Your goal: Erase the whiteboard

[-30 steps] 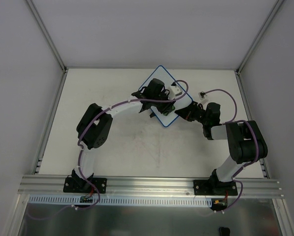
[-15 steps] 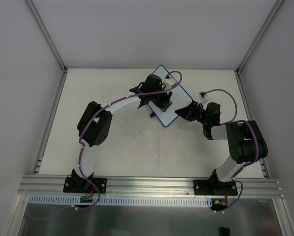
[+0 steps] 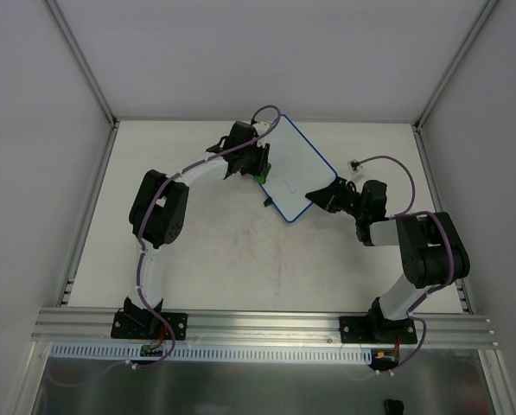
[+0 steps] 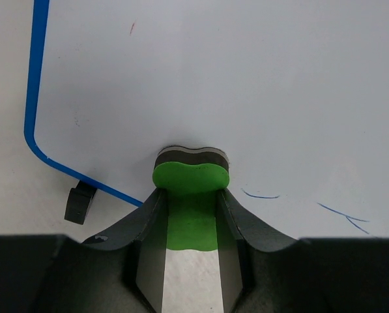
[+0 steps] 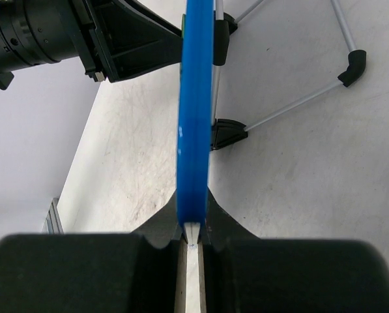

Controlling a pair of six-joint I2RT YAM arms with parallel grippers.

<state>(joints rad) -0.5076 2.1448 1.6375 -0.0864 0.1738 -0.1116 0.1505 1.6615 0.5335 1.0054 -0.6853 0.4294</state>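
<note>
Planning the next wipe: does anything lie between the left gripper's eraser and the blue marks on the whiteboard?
Nothing visible. The left gripper holds the green eraser at the whiteboard; only bare board separates it from the blue marks.

left hand (image 4: 190,199), clamped on the green eraser (image 4: 191,175), has slid from mid-board to the left edge of the whiteboard (image 3: 301,169). board face covered a second ago now shows white. left elbow has swung left too.
</note>
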